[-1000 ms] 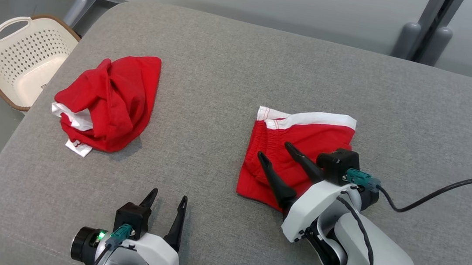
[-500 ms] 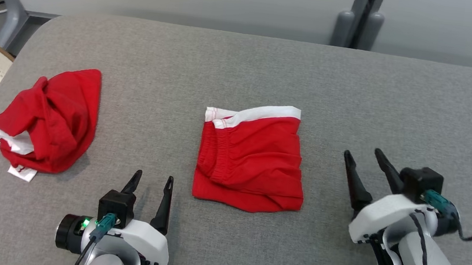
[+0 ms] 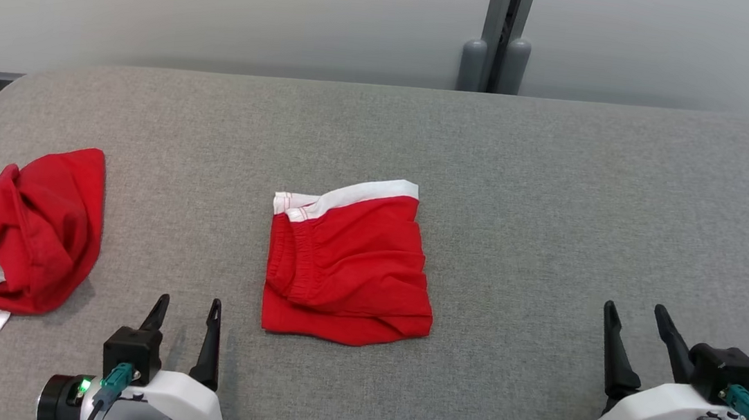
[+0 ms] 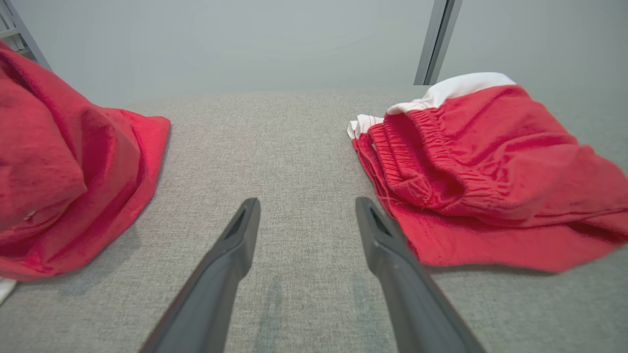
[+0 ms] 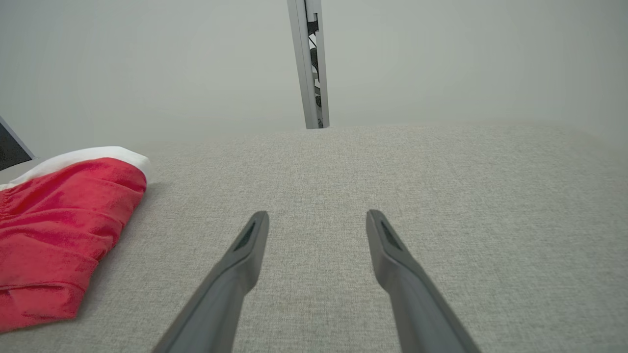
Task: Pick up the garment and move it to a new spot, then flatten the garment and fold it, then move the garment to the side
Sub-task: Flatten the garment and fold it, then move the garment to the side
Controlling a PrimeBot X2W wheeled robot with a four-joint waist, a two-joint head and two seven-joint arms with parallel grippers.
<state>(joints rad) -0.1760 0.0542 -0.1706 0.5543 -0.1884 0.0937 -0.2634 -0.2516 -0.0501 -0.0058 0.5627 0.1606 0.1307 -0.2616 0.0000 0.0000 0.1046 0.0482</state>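
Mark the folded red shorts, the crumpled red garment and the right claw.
folded red shorts [image 3: 354,270], head view, middle of the red cloth.
crumpled red garment [image 3: 24,229], head view, middle of the heap.
right claw [image 3: 634,309], head view, midway between its fingertips.

Low, well apart: left arm [image 3: 173,399] and right arm [image 3: 659,412], jaws of both wide open.

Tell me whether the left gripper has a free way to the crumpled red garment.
Probably yes: the left gripper is open, and bare grey cushion alone lies between it and the crumpled garment to its left.
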